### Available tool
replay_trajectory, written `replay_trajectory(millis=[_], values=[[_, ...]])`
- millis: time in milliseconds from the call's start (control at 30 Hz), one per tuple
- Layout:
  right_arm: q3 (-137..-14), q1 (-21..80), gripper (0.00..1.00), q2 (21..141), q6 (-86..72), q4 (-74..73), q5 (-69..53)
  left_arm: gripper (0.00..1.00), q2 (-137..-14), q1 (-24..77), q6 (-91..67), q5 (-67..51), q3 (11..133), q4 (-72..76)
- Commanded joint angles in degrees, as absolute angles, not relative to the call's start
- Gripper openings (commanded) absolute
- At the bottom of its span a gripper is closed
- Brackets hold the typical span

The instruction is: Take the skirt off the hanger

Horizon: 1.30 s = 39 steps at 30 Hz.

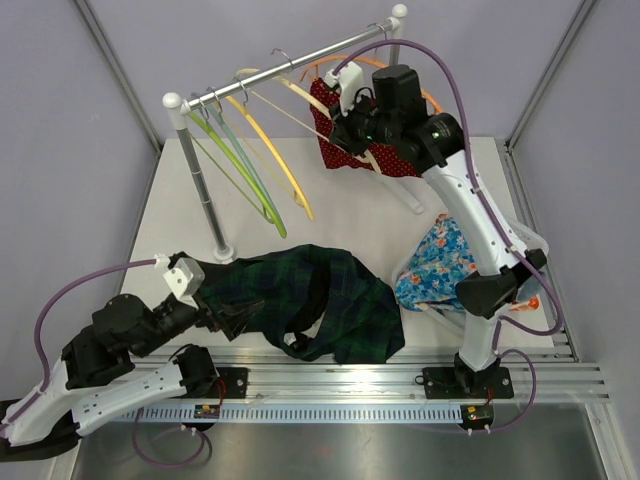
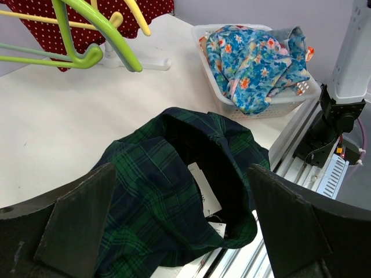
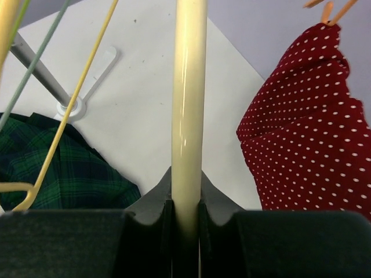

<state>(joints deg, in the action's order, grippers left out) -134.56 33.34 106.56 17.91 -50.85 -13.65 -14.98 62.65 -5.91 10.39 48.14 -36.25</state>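
Red polka-dot skirt (image 3: 307, 133) clipped to orange hanger (image 3: 327, 13) on rail (image 1: 290, 62) near counter's (image 1: 350, 215) far edge, right fingers (image 3: 152, 200) clamping adjacent cream hanger (image 3: 188, 104), left fingers (image 2: 81, 220) spread open over tartan garment (image 2: 151, 191) by near edge, floral-filled basket (image 2: 284, 103) right.

- Bright, even light falls from overhead, and the table (image 1: 170, 230) is nearly washed white.
- Shadows are soft and faint, even at the foot of the rack (image 1: 206, 195).
- A glare streak runs along the hanger (image 3: 188, 87).
- Both wrist views turn dark and soft along the bottom edge.
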Motion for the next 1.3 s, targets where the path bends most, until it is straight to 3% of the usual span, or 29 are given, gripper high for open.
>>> replay_trajectory(millis=[0,233,300,333,367,400,500,633,700,867,1000,1133,1267], values=[[-137.99,34.98,0.0,109.42,16.44,-49.84,-10.46,0.99,-14.68,62.49,-7.03,11.25,47.37,-32.61],[-133.26,39.37,0.0,109.6,18.54,-47.64,-6.24,0.99,-14.06,62.49,-7.21,11.16,46.06,-32.17],[-131.67,39.99,0.18,108.12,19.33,-47.29,-5.72,0.99,-13.89,62.4,-7.29,11.08,45.88,-32.26],[-130.36,40.08,0.34,107.41,19.51,-47.29,-5.45,0.99,-13.89,62.4,-7.29,11.07,45.88,-32.34],[-129.65,40.08,0.62,106.53,20.56,-47.29,-5.1,0.99,-13.54,62.49,-7.38,11.07,45.97,-32.43],[-128.59,40.08,0.77,104.0,21.35,-47.11,-4.14,0.99,-13.54,62.4,-7.47,11.07,45.88,-32.52],[-121.31,39.99,0.99,96.02,25.56,-44.3,-0.81,0.99,-12.83,62.4,-7.3,11.69,45.79,-33.13],[-105.8,39.9,0.99,84.05,36.1,-44.47,0.27,0.99,-11.6,62.4,-6.86,12.57,45.09,-33.4],[-94.29,39.81,1.0,75.38,47.16,-45.87,-8.47,0.99,-11.16,62.49,-6.86,12.74,44.74,-33.22],[-82.12,39.02,0.99,68.74,64.93,-65.82,-29.5,0.99,-10.99,62.49,-6.77,12.66,44.21,-32.61],[-67.19,39.02,1.0,66.53,64.6,-59.52,-37.61,0.99,-10.72,62.4,-7.38,12.48,44.03,-32.78],[-58.46,39.9,0.99,69.6,51.19,-38.3,-34.81,0.99,-10.37,62.49,-8.17,12.3,44.03,-32.78],[-54.85,43.76,0.99,74.43,45.53,-26.56,-28.93,0.99,-10.46,62.49,-8.79,12.48,43.95,-32.78]])
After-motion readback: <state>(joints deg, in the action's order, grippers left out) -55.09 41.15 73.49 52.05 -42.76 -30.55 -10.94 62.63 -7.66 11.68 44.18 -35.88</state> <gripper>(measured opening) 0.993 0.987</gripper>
